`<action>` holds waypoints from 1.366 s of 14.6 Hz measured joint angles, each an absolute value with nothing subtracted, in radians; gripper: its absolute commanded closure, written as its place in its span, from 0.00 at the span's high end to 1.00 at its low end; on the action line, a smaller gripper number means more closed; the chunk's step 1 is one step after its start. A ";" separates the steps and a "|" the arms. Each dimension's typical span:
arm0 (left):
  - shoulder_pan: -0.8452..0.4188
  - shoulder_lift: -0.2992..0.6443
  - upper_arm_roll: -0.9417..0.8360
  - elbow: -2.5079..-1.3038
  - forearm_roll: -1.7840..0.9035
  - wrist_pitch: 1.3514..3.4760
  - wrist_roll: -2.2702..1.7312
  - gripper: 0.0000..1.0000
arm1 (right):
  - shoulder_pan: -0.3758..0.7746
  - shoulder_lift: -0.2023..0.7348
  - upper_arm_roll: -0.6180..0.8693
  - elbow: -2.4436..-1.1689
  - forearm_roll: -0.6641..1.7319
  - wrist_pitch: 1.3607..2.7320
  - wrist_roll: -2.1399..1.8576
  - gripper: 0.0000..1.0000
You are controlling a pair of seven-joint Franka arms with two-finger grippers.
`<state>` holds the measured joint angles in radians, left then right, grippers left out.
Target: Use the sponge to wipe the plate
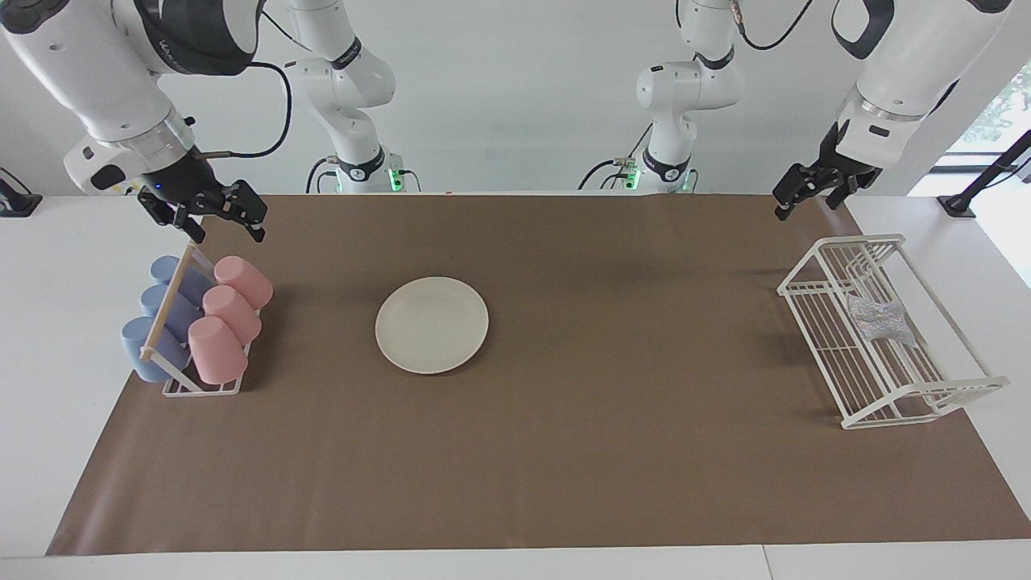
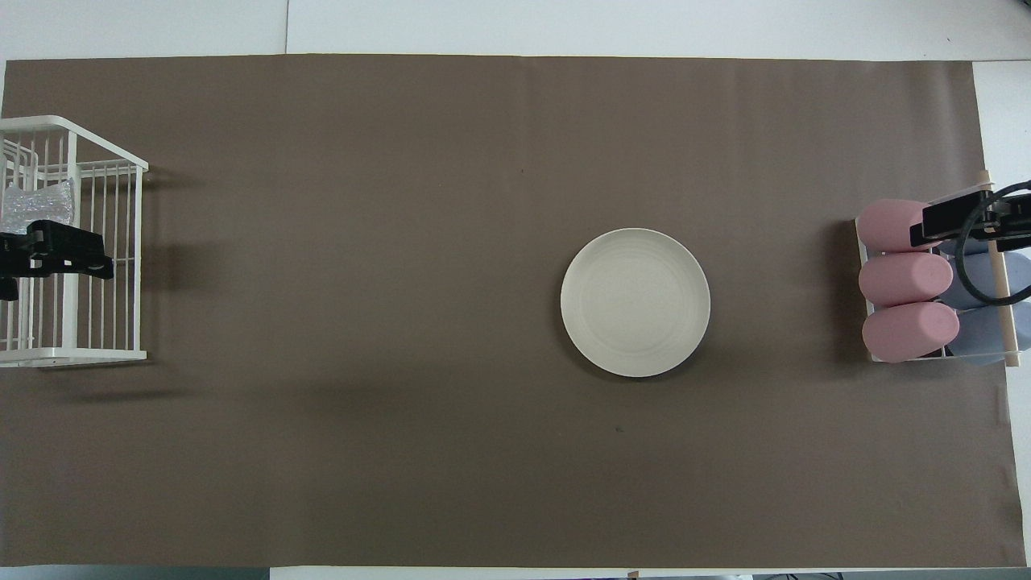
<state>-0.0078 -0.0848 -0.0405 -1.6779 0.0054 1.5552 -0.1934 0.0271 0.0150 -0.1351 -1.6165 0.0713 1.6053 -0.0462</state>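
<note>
Nothing gripped yet. Left gripper (image 1: 808, 195) hangs with fingers spread, empty, over the table edge by the white wire rack (image 1: 966, 387); right gripper (image 1: 216, 216) likewise spread, above the cup rack (image 1: 197, 385), waiting. Sponge (image 1: 879, 319) lies in the wire rack, crumpled, long axis roughly across the rack's width. Plate (image 1: 432, 325) sits flat mid-mat, well apart. Best approach: left gripper descends straight between rack walls, pinches the sponge's middle.

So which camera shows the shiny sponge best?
The facing view: the sponge lies whole and uncovered inside the white wire rack. In the overhead view it sits at the picture's edge, partly cut off, right by the left tool.
</note>
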 measured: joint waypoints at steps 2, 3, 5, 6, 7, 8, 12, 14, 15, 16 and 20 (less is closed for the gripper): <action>-0.008 -0.085 -0.041 -1.678 0.005 1.556 -0.193 1.00 | 0.027 0.015 -0.135 -1.616 0.071 1.605 -0.046 1.00; -0.008 -0.085 -0.041 -1.678 0.005 1.556 -0.193 1.00 | 0.027 0.015 -0.135 -1.616 0.071 1.605 -0.046 1.00; -0.008 -0.085 -0.041 -1.678 0.005 1.556 -0.193 1.00 | 0.027 0.015 -0.135 -1.616 0.071 1.605 -0.046 1.00; -0.008 -0.085 -0.041 -1.678 0.005 1.557 -0.193 1.00 | 0.027 0.015 -0.135 -1.616 0.071 1.605 -0.046 1.00; -0.008 -0.085 -0.041 -1.678 0.005 1.557 -0.194 1.00 | 0.027 0.015 -0.135 -1.616 0.071 1.605 -0.046 1.00; -0.008 -0.085 -0.042 -1.678 0.005 1.557 -0.194 1.00 | 0.027 0.015 -0.135 -1.616 0.071 1.605 -0.046 1.00; -0.008 -0.085 -0.043 -1.679 0.005 1.557 -0.226 1.00 | 0.027 0.015 -0.135 -1.616 0.071 1.605 -0.046 1.00; -0.008 -0.085 -0.044 -1.680 0.006 1.560 -0.254 1.00 | 0.027 0.015 -0.135 -1.616 0.071 1.605 -0.046 1.00; -0.008 -0.085 -0.044 -1.682 0.014 1.567 -0.258 1.00 | 0.027 0.015 -0.135 -1.616 0.071 1.605 -0.046 1.00; -0.008 -0.084 -0.044 -1.685 0.039 1.576 -0.259 1.00 | 0.027 0.015 -0.135 -1.616 0.071 1.605 -0.046 1.00; -0.048 -0.040 -0.050 -1.705 0.248 1.613 -0.268 1.00 | 0.027 0.015 -0.135 -1.616 0.071 1.605 -0.046 1.00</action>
